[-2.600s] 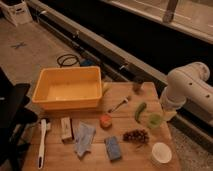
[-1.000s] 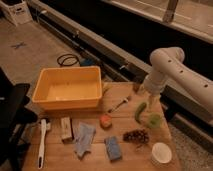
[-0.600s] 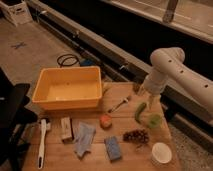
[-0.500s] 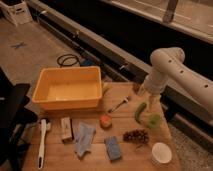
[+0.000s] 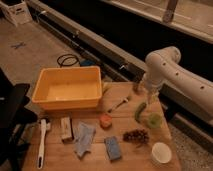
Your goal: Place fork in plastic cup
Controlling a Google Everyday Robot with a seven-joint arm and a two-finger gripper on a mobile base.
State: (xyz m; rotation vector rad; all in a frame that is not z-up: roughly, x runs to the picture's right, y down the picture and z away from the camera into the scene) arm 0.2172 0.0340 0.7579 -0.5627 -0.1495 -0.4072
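Just right of the yellow bin (image 5: 65, 90) lies the fork (image 5: 119, 104), long axis slanting from near left to far right; tine end unclear. Farther right of the bin the gripper (image 5: 146, 95) hangs, spread wide and empty, then the plastic cup (image 5: 154, 120).

Setting: robot test bay, lab-type workspace.
Bare concrete floor (image 5: 30, 50) with a coiled cable (image 5: 65, 60) filled the upper left of the frame; a wooden table (image 5: 117, 90) carried a yellow tub (image 5: 65, 71) and assorted props; the gripper (image 5: 146, 97) hung centre right.
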